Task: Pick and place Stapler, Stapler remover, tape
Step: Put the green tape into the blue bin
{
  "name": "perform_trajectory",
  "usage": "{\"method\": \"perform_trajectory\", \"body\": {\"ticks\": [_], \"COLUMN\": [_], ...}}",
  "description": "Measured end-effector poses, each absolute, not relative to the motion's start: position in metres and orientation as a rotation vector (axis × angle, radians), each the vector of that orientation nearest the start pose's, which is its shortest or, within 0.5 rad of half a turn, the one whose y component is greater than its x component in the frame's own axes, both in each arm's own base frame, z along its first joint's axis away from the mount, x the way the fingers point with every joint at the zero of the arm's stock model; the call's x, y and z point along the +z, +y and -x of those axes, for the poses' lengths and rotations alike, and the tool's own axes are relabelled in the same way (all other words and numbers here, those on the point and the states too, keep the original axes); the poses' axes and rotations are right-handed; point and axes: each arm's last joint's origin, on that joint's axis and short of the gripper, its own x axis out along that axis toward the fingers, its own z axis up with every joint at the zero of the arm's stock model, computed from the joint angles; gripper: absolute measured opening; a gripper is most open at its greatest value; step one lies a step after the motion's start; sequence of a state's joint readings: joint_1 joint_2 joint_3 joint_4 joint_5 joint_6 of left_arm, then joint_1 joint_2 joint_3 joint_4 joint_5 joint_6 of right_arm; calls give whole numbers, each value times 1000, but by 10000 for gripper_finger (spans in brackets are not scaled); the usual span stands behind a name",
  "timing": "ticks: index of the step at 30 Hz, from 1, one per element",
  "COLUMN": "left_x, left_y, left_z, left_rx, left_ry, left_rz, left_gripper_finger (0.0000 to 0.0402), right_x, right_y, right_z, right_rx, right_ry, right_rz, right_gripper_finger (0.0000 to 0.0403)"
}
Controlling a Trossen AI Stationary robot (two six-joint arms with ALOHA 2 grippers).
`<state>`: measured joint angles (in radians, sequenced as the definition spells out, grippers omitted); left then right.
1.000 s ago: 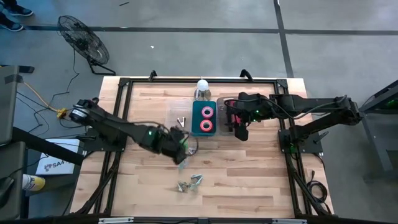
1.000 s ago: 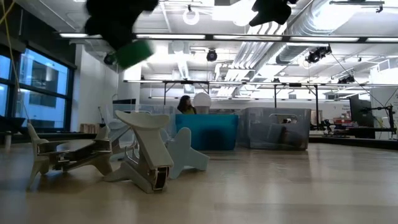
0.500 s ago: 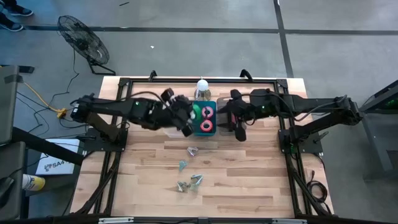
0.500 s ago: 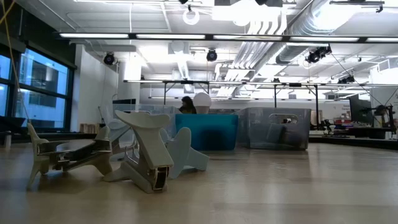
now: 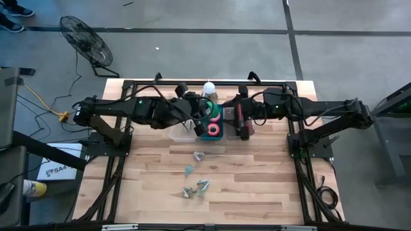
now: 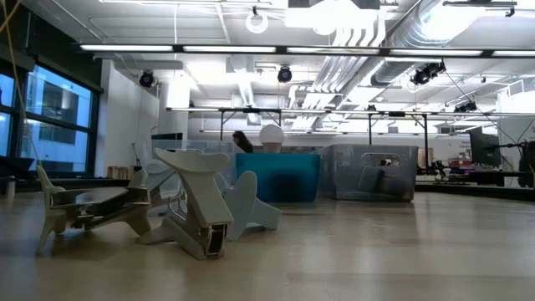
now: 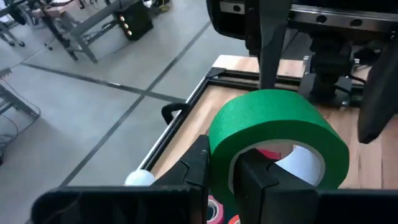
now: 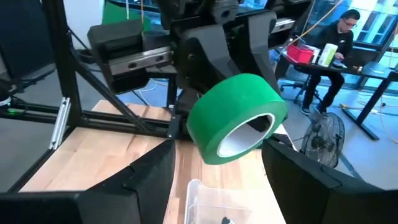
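Observation:
My left gripper (image 5: pixel 200 117) (image 7: pixel 227 167) is shut on a green tape roll (image 7: pixel 273 121) (image 8: pixel 239 115) and hangs over the teal bin (image 5: pixel 219 108) at the far middle of the table. A pink roll (image 5: pixel 215 131) lies in that bin. My right gripper (image 5: pixel 243 125) (image 8: pixel 221 171) is open above the clear bin to the right, where a red part of the stapler (image 5: pixel 238 115) shows beside it. Several silvery claw-shaped staple removers (image 5: pixel 196 187) (image 6: pixel 196 209) lie on the table nearer the front. My left gripper holds the green roll by its wall (image 7: pixel 219 149), one finger outside (image 7: pixel 199 165) and one inside the pale hollow (image 7: pixel 258 177). The roll is lifted clear, sticks out past the fingertips, and its ring is tilted.
A second clear bin (image 5: pixel 182 131) sits left of the teal one. A white ball-shaped thing (image 5: pixel 209 88) stands at the far edge. Black frame rails (image 5: pixel 128 86) run around the table. The near half of the wooden top holds only the staple removers.
My left gripper has risen from the table's middle and swung toward the far edge, carrying the green roll to a spot above the teal bin. My right gripper has shifted a little toward the far edge, over its clear bin.

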<state>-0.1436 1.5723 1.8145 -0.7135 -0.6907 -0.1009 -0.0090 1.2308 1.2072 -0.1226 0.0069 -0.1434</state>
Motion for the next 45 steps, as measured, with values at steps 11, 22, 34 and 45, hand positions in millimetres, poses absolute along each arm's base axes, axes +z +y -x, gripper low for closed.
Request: {"method": "perform_trajectory", "body": {"ticks": [11,22,34,45], "left_x": [450,456,464,464], "left_y": [-29,-30,-31,-31], "left_z": [-326,-329,-332,-332], "left_rx": [543,490,480,454], "left_ry": [353,296,224,224], "left_rz": [-125,-117,-143,-138], "left_gripper_finger": [37,37,37,37], "right_x": [395,403,405,406], "right_y": [0,2,3,2], "right_z": [-274,-275,-275,-275], "right_rx": [97,150,167,156], "right_ry": [109,21,-8,-17], "right_rz": [154,183,185,185], "right_gripper_finger": [232,232,199,71]}}
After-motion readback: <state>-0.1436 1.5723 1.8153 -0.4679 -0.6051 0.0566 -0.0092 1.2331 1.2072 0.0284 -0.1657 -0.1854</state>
